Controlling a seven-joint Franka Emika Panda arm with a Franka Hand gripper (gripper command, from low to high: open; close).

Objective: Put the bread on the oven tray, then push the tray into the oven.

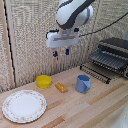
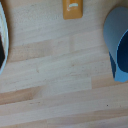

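The bread [image 1: 61, 87] is a small orange-brown roll lying on the wooden table between a yellow bowl and a blue cup; the wrist view catches part of the bread [image 2: 73, 9] at the picture's edge. My clamp [image 1: 61, 52] hangs high above it, open, with nothing between its blue-and-black fingers. The oven [image 1: 114, 54] stands at the exterior view's right, front open. The oven pan [image 1: 98, 70], a dark tray of wire bars, juts out from its opening. My fingers do not show in the wrist view.
A yellow bowl [image 1: 44, 81] sits beside the bread toward the exterior view's left. The blue cup [image 1: 83, 83] [image 2: 119, 42] stands on its other side, in front of the pan. A patterned white plate [image 1: 24, 106] [image 2: 2, 40] lies at the table's front left.
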